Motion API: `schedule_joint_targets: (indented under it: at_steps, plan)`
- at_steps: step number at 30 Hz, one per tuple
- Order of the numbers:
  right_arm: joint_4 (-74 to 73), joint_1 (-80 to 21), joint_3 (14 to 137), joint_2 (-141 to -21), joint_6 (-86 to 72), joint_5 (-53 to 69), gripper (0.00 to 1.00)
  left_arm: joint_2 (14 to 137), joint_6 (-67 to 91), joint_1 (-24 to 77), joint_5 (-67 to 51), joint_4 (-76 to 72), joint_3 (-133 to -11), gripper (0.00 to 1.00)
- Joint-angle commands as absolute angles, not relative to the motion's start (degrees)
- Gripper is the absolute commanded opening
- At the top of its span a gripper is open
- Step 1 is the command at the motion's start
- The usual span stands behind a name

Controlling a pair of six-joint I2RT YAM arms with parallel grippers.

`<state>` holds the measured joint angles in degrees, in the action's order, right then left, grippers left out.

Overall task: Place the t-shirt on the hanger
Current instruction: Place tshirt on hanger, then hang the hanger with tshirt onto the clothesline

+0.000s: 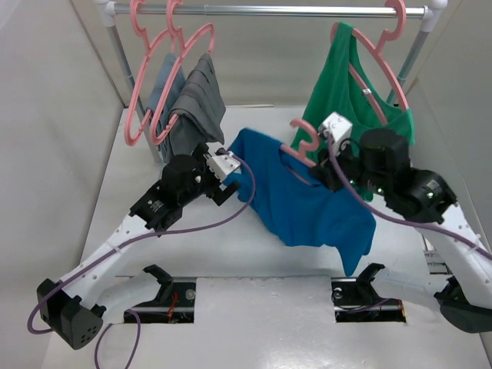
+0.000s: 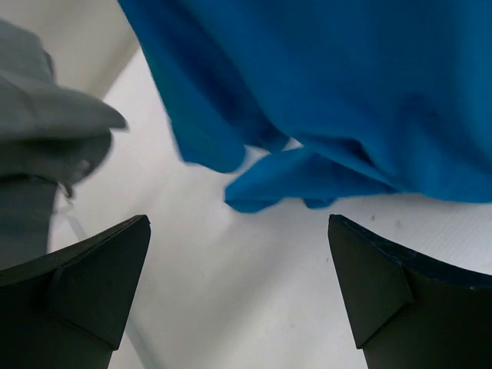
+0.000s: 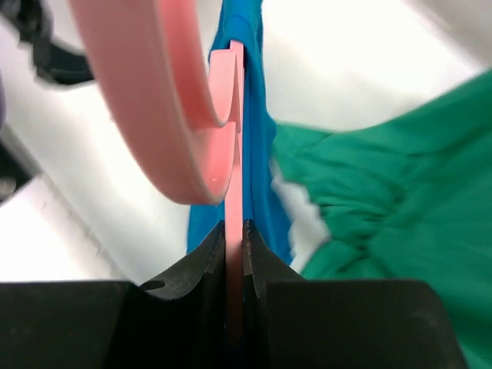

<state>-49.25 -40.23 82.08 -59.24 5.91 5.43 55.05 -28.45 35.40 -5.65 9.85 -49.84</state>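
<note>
Hanger (image 1: pixel 304 135): from above, only the curved pink hook, a bit of shoulder and a strip of the lower bar show. The rest of the frame is buried under the t-shirt (image 1: pixel 307 204). Right pincer (image 3: pixel 234 234) is clenched on the hanger's flat plastic edge, a finger flush on each side; from above its tips are hidden by the wrist. Left pincer (image 2: pixel 238 231) is released, black wedge fingers wide apart with nothing between them, just beside the shirt's left edge. Shirt is soft bright blue cotton, draped over the hanger between the arms, hem sagging toward the white counter (image 1: pixel 231 254); can't tell if it touches. Green top (image 1: pixel 350 92) is behind, blurred in the right wrist view. Grey garments (image 1: pixel 192 100) hang rear left.
</note>
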Motion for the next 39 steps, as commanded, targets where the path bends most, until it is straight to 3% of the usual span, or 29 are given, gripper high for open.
schedule_joint_targets:
  at_steps: [1,7,14,30,39]
  plan:
    - [-57.5,-39.9,95.6,-61.9,4.8,-6.4,0.0,52.7,-22.4,35.4,-9.4,6.7,-54.9,1.0]
    - [-61.0,-39.9,116.9,-71.1,6.5,-17.3,0.0,50.9,-23.6,35.4,-13.5,6.7,-53.6,1.0]
    - [-58.8,-31.6,137.4,-81.5,11.4,-16.4,0.0,50.9,-23.1,35.4,-12.2,7.2,-53.6,1.0]
    - [-40.1,-21.7,138.1,-89.1,9.8,-11.9,0.0,48.8,-23.1,35.4,-11.2,8.3,-50.7,1.0]
    - [-33.2,-19.9,126.7,-88.6,4.5,-9.4,0.0,47.7,-23.1,35.4,-10.5,8.3,-49.7,1.0]
